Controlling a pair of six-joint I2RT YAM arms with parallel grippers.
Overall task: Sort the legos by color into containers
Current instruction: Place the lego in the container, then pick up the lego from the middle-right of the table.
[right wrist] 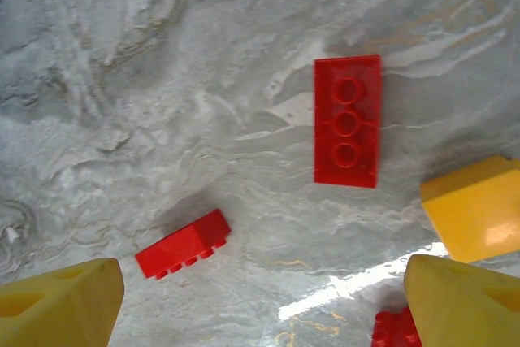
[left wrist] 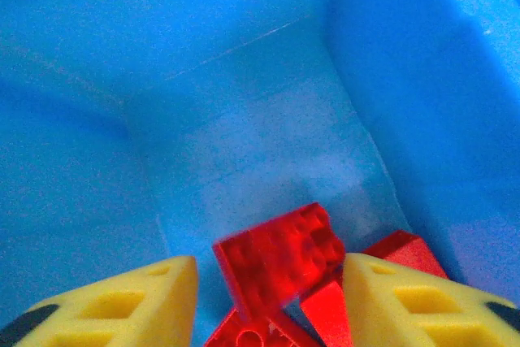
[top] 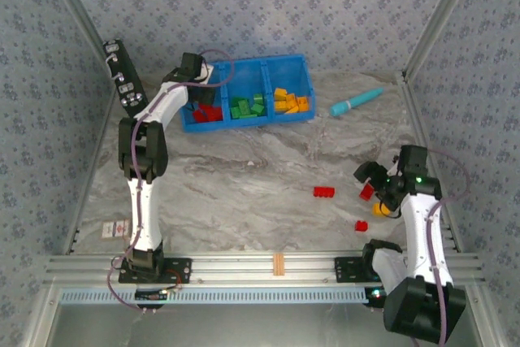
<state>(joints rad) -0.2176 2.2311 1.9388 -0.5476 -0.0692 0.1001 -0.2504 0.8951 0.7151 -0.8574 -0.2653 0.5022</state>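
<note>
Risks at the red drop and the next pick

Low in the left compartment of the bin, the left gripper is seen narrowly parted, with a tilted red brick loose between its fingers. That brick may be caught by a finger and dragged out if the arm is lifted before the jaws are widened. The right gripper is held wide and empty above the table, where a long red brick, a small red brick and an orange brick lie near together. The orange one may be nudged or taken along by a badly aimed closing, and bricks may be slid on the glossy marbled surface. The table is enclosed by patterned blue-grey walls, with a metal rail at its near edge.
</note>
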